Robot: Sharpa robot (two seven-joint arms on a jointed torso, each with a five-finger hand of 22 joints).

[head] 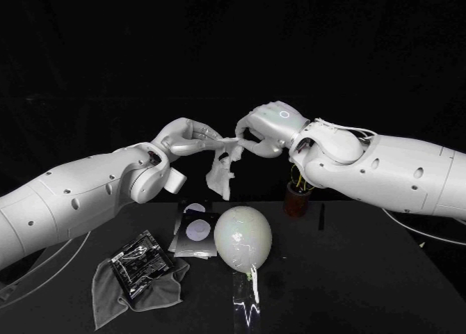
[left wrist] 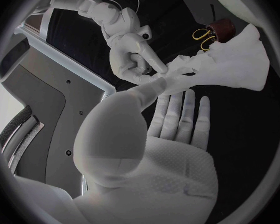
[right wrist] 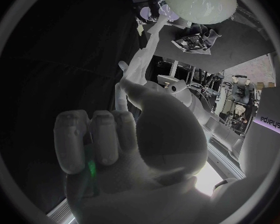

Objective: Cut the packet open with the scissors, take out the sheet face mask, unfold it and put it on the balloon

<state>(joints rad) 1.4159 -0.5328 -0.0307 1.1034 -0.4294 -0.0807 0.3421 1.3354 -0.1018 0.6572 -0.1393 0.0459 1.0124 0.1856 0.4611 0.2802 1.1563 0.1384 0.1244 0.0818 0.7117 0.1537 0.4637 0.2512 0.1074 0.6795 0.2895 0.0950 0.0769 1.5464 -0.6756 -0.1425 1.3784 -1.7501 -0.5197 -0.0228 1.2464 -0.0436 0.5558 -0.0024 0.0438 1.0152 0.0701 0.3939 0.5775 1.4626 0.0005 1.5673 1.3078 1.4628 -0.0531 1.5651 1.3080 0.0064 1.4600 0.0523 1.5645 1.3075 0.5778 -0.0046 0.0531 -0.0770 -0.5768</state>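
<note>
Unfolding the mask (head: 222, 170), by the look of it; cutting and taking out judged done, with the packet (head: 142, 264) set down on a cloth (head: 113, 299) at lower left of the head view and the scissors (left wrist: 202, 35) parked in a cup (head: 296, 198) right of centre.

Holding the mask in the air at upper middle of the frame, between left hand (head: 188, 137) and right hand (head: 261, 129), well above the table (head: 373, 278). Pinching its top edge from both sides: left hand with the thumb against the sheet and the other fingers spread flat, right hand curled in tight on the neighbouring bit of edge. Hanging crumpled below both hands, only partly opened, lower end free and touching nothing.

Next, probably: drawing the hands apart to spread the sheet without tearing it or letting it slip, perhaps re-gripping nearer the outer corners, given pinches so close together. Then lowering onto the balloon (head: 242, 237), lying on the table at lower centre, almost straight below the mask and well apart from it. Calls for care: limp sheet likely to cling to itself, balloon light and liable to roll under a push.
</note>
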